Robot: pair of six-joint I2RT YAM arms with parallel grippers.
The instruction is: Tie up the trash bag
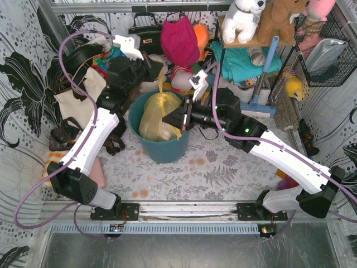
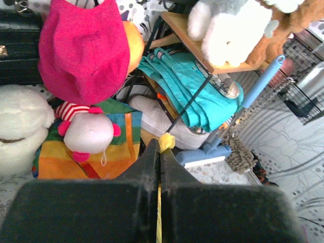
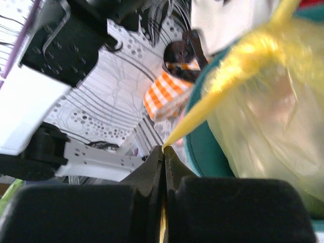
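both grippers pinching yellow strands of the bag

the left gripper [image 2: 160, 148] is pressing its 2 fingers together with no gap showing, and a thin strip of yellow plastic is running between them, with a small yellow tuft poking out at the tips. the right gripper [image 3: 163, 149] is likewise clamping its 2 fingers tight on the end of a twisted yellow strand that is stretching up and to the right into the body of the trash bag [image 1: 158, 114]. the bag is sitting inside the teal bin [image 1: 167, 149], bulging above the rim, with 1 strand rising toward the left gripper behind the bin and the other leading to the right gripper at the bin's right rim.

the bin is standing on the patterned table [image 1: 223, 173], whose surface is showing between the bin and the 2 arm bases. behind the bin things are crowding close: a cream tote bag [image 1: 75, 103] on the left, a pink hat [image 1: 179, 40] just behind the left gripper, stuffed toys [image 1: 244, 19] on a shelf [image 2: 182, 30] and a blue-handled brush [image 1: 265, 70] leaning to the right. the right arm is reaching high over the bin's rim.
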